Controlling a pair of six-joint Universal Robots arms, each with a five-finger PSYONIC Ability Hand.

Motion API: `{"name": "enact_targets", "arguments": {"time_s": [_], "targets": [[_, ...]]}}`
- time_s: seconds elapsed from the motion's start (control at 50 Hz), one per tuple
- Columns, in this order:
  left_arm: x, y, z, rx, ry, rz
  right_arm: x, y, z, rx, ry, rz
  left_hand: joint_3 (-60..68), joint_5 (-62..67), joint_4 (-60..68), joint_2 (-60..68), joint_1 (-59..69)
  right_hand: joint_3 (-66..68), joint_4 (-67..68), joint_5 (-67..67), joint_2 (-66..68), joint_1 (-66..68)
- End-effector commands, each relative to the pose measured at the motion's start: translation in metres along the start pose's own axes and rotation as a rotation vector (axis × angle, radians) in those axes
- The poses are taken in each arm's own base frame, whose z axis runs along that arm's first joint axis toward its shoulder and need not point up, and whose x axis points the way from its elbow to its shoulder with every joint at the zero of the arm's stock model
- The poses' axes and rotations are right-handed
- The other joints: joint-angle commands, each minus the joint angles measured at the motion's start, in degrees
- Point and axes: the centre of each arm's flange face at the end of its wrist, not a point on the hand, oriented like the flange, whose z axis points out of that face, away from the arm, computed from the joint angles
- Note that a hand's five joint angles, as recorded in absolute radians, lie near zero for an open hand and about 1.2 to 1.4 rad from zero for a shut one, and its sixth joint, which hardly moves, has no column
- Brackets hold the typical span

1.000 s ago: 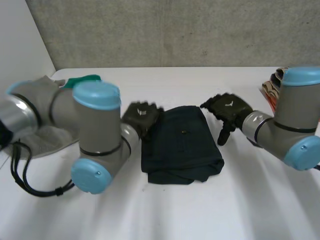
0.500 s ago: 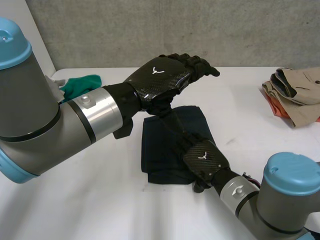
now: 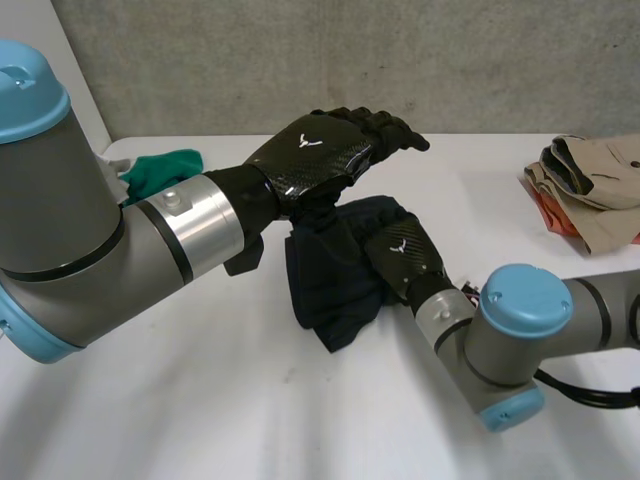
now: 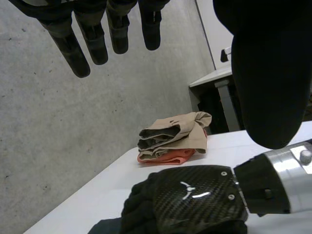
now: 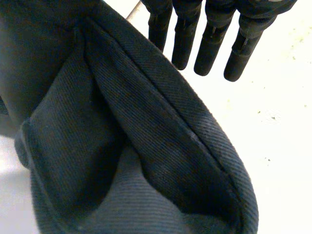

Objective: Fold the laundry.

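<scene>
While the left hand (image 3: 315, 155) hovers, right hand (image 3: 405, 258) touches dark cloth (image 3: 335, 290).

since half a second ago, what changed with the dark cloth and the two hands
The right hand moved from the dark garment's near right corner farther in along its right side. The garment went from a flat fold to a bunched heap, partly lifted against that hand. The left hand stayed raised above it, fingers straight. The beige clothes pile and green cloth have not moved.

White table (image 3: 300, 420), grey concrete wall (image 3: 300, 60), grey desk (image 4: 210, 78) by the wall.
</scene>
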Motion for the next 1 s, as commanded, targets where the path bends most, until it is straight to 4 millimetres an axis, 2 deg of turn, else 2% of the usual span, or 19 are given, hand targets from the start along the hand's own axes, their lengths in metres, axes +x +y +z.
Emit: {"name": "enact_targets", "arguments": {"time_s": [0.02, 0.04, 0.12, 0.2, 0.24, 0.38, 0.42, 0.48, 0.52, 0.58, 0.6, 0.66, 0.68, 0.7, 0.72, 0.76, 0.78, 0.86, 1.0], "targets": [[0.000, 0.001, 0.000, 0.000, 0.000, -0.001, 0.002, 0.002, 0.023, 0.012, -0.006, -0.001, -0.11, 0.35, 0.30, 0.12, -0.28, 44.67, 44.45, 46.17, 45.08, 44.80], [0.000, 0.001, 0.001, 0.000, 0.000, 0.000, 0.003, 0.001, 0.026, 0.017, -0.003, -0.002, -0.11, 0.35, 0.30, 0.12, -0.28, 52.74, 52.51, 54.24, 53.15, 52.86], [0.000, 0.001, 0.001, 0.002, 0.000, 0.001, 0.016, -0.010, 0.037, 0.059, 0.027, -0.013, -0.11, 0.35, 0.30, 0.12, -0.28, 52.82, 52.59, 54.32, 53.23, 52.95], [0.000, -0.006, 0.001, 0.032, 0.000, 0.020, 0.037, -0.038, 0.047, 0.143, 0.076, -0.007, -0.11, 0.35, 0.30, 0.12, -0.28, 52.82, 52.59, 54.32, 53.23, 52.95], [-0.001, -0.008, 0.002, 0.045, 0.000, 0.027, 0.070, -0.060, 0.052, 0.214, 0.139, 0.024, -0.11, 0.35, 0.30, 0.12, -0.28, 52.82, 52.59, 54.32, 53.23, 52.95], [0.000, -0.036, -0.002, 0.145, -0.020, 0.053, 0.192, -0.092, 0.049, 0.360, 0.343, 0.112, -0.11, 0.35, 0.30, 0.12, -0.28, 52.82, 52.59, 54.32, 53.23, 52.95], [-0.002, -0.045, -0.004, 0.178, -0.023, 0.039, 0.214, -0.092, 0.047, 0.378, 0.374, 0.117, -0.11, 0.35, 0.30, 0.12, -0.28, 52.82, 52.59, 54.32, 53.23, 52.95], [-0.002, -0.048, -0.005, 0.199, -0.020, 0.018, 0.268, -0.082, 0.037, 0.407, 0.460, 0.106, -0.11, 0.35, 0.30, 0.12, -0.28, 52.82, 52.59, 54.32, 53.23, 52.95], [-0.001, -0.048, -0.004, 0.210, -0.014, 0.003, 0.313, -0.065, 0.027, 0.414, 0.533, 0.083, -0.11, 0.35, 0.30, 0.12, -0.28, 52.82, 52.59, 54.32, 53.23, 52.95], [0.000, -0.046, -0.004, 0.207, -0.010, -0.009, 0.349, -0.035, 0.020, 0.391, 0.575, 0.072, -0.11, 0.35, 0.30, 0.12, -0.28, 52.82, 52.59, 54.32, 53.23, 52.95], [0.000, -0.045, -0.004, 0.205, -0.011, -0.009, 0.365, -0.012, 0.021, 0.365, 0.571, 0.066, -0.11, 0.35, 0.30, 0.12, -0.28, 52.82, 52.59, 54.32, 53.23, 52.95], [0.000, -0.041, -0.003, 0.194, -0.011, -0.015, 0.377, 0.033, 0.022, 0.293, 0.537, 0.086, -0.11, 0.35, 0.30, 0.12, -0.28, 52.82, 52.59, 54.32, 53.23, 52.95], [0.000, -0.040, -0.003, 0.191, -0.011, -0.017, 0.388, 0.067, 0.019, 0.236, 0.533, 0.109, -0.11, 0.35, 0.30, 0.12, -0.28, 52.82, 52.59, 54.32, 53.23, 52.95], [0.000, -0.036, -0.003, 0.182, -0.010, -0.021, 0.389, 0.074, 0.018, 0.226, 0.534, 0.113, 0.06, 0.52, 0.46, 0.29, -0.11, 52.82, 52.59, 54.32, 53.23, 52.95], [0.001, -0.034, -0.003, 0.177, -0.008, -0.023, 0.397, 0.097, 0.012, 0.192, 0.557, 0.123, 0.06, 0.52, 0.47, 0.29, -0.11, 52.82, 52.59, 54.32, 53.23, 52.95], [0.001, -0.032, -0.002, 0.170, -0.008, -0.026, 0.403, 0.116, 0.007, 0.172, 0.565, 0.127, 0.06, 0.52, 0.47, 0.29, -0.11, 52.82, 52.59, 54.32, 53.23, 52.95], [0.001, -0.030, -0.002, 0.166, -0.008, -0.028, 0.408, 0.138, -0.001, 0.147, 0.576, 0.134, 0.06, 0.52, 0.47, 0.29, -0.11, 52.82, 52.59, 54.32, 53.23, 52.95], [-0.001, -0.022, 0.002, 0.148, -0.008, -0.040, 0.403, 0.165, -0.007, 0.114, 0.536, 0.158, 0.06, 0.52, 0.47, 0.29, -0.11, 52.82, 52.59, 54.32, 53.23, 52.95], [0.000, -0.018, 0.003, 0.139, -0.005, -0.046, 0.383, 0.190, -0.010, 0.073, 0.454, 0.205, 0.23, 0.69, 0.63, 0.46, 0.06, 52.82, 52.59, 54.32, 53.23, 52.95]]}}
